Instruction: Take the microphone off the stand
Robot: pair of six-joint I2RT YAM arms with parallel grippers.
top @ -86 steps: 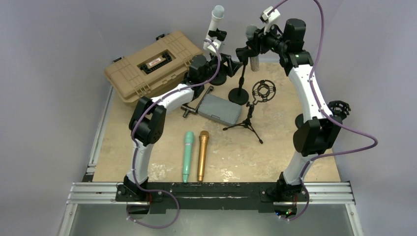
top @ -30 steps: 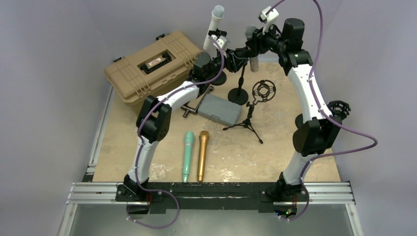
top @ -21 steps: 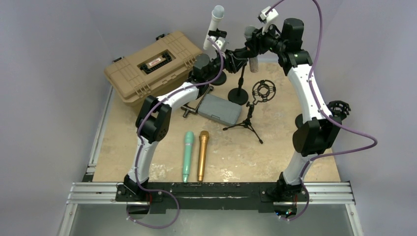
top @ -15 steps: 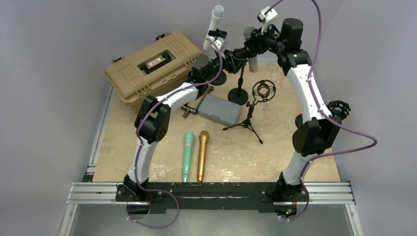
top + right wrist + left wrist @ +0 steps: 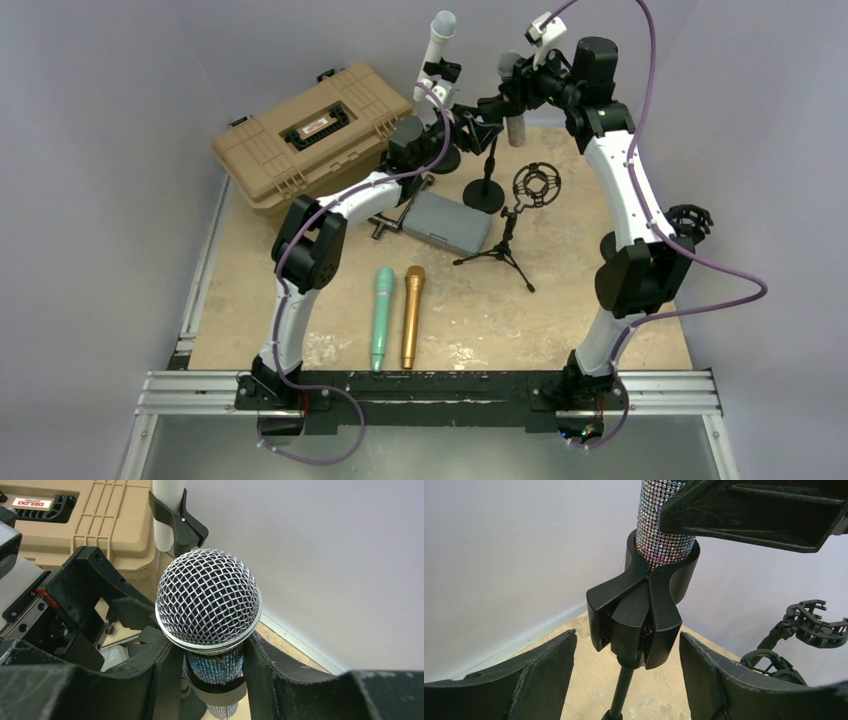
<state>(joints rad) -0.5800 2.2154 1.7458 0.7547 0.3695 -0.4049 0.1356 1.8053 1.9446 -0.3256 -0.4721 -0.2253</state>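
The right jaws held the sparkly microphone [image 5: 207, 605] tight, but it was not yet out of the stand clip [image 5: 644, 615], which sat between the wide-open left jaws, so lifting was left.

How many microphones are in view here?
4: white mic clipped in the rear stand; glitter mic in the middle stand, held by the right pincer; green mic and gold mic lying side by side on the table. The closed case could hide more.
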